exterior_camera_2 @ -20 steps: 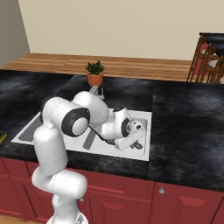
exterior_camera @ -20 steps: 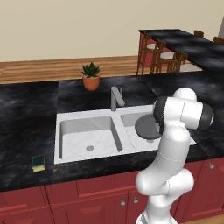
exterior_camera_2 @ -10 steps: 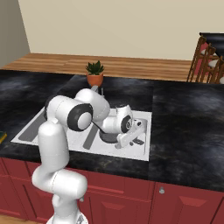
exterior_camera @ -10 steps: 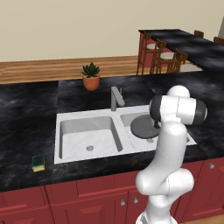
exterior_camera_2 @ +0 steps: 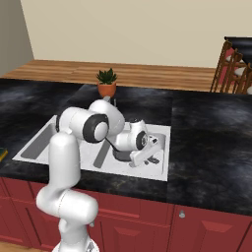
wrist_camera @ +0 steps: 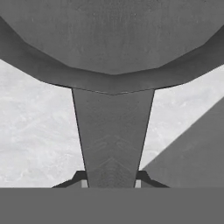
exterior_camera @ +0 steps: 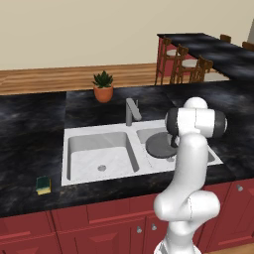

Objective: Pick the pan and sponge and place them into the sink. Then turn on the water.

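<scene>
The dark grey pan [exterior_camera: 159, 145] sits low in the right basin of the white marbled sink [exterior_camera: 94, 133], partly hidden behind my arm. In the hand view its long handle [wrist_camera: 113, 135] runs from the round body [wrist_camera: 112, 35] down between my fingertips. My gripper [wrist_camera: 111, 178] is shut on that handle, and the gripper [exterior_camera_2: 149, 157] also shows over the right basin [exterior_camera_2: 160, 142]. The sponge [exterior_camera: 43, 184], green over yellow, lies on the black counter to the left of the sink's front left corner, far from the hand.
A grey faucet [exterior_camera: 130, 110] stands at the back middle of the sink. Behind it a potted plant [exterior_camera: 103, 87] sits on the counter [exterior_camera: 30, 124]. The left basin [exterior_camera: 99, 156] holds nothing. Wooden chairs [exterior_camera: 181, 62] and a bar counter stand at the far right.
The arm's elbow has swung back and up, and the pan has slid slightly left within the right basin. The grip on the handle has stayed the same.
</scene>
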